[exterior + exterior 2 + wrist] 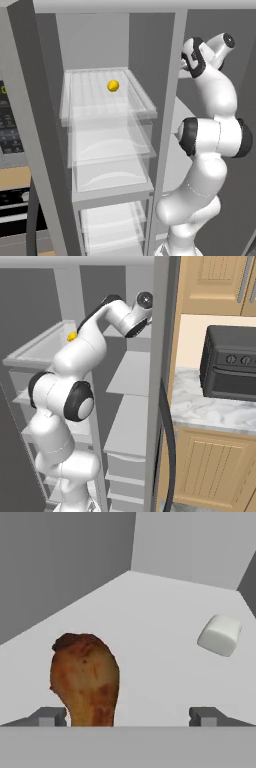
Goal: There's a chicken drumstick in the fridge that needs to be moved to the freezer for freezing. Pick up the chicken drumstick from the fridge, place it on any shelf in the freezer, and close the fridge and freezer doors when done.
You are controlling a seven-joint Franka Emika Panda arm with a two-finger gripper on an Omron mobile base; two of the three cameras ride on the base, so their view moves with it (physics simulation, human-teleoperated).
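The chicken drumstick point(86, 679), browned and glossy, lies on a flat grey shelf point(150, 627) in the hand view, its thin end towards the camera. My gripper point(127, 714) stands open over that shelf, its two fingertips point(50, 716) far apart. The drumstick sits between them, close to the left tip, and neither tip presses on it. In the base views my arm point(212, 135) reaches up into the right-hand compartment of the open cabinet, and its hand goes behind the upright divider point(169, 115).
A small white block point(220, 635) lies further back on the same shelf. A yellow fruit point(113, 86) rests on the top glass shelf point(100, 100) of the left compartment. A dark countertop oven point(232, 363) stands on the marble counter to the right.
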